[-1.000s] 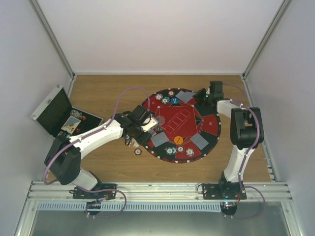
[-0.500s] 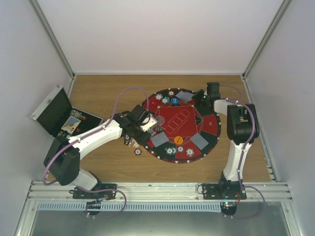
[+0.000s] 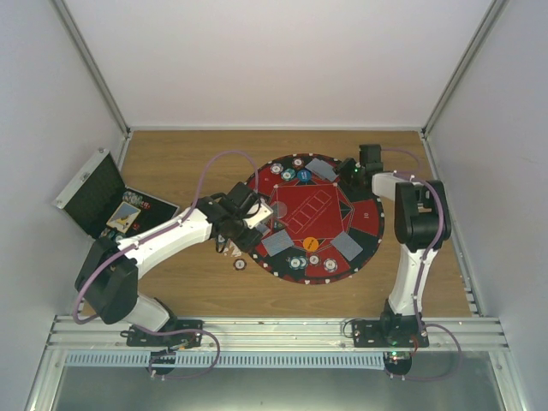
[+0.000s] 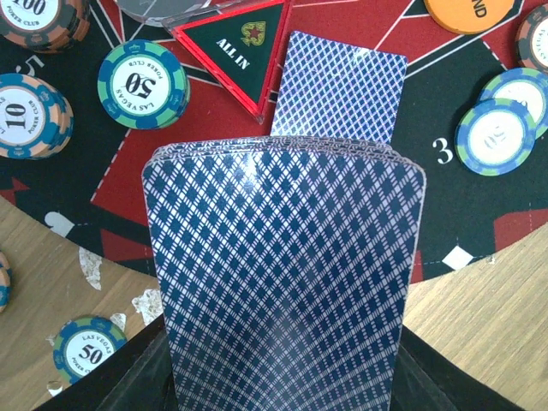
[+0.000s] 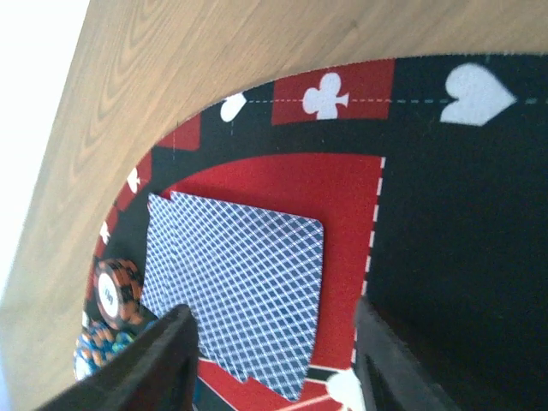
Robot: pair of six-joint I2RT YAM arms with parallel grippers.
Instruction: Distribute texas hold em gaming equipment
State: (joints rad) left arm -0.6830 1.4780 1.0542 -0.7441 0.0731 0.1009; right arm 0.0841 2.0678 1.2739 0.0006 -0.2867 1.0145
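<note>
My left gripper (image 3: 259, 221) is shut on a fanned deck of blue-backed playing cards (image 4: 282, 274), held over the left rim of the round mat (image 3: 364, 214). A single card (image 4: 342, 86) lies on the mat just beyond the deck. Poker chips (image 4: 143, 84) and an orange disc (image 4: 471, 13) sit around it. My right gripper (image 3: 347, 171) stands open over the mat's far side. Its fingers (image 5: 163, 360) straddle two overlapping cards (image 5: 240, 282) that lie flat on the red field without touching them. More cards (image 3: 347, 246) and chips (image 3: 297, 263) lie along the near rim.
An open black case (image 3: 103, 201) holding cards and chips stands at the left wall. Chips lie on the wood beside the mat. A red-edged "ALL IN" triangle (image 4: 235, 47) rests on the mat near the deck. White walls close in on three sides.
My right gripper has opened and let go of the card, which now lies on the far side of the mat. The right arm folded in slightly. The left arm has not moved.
</note>
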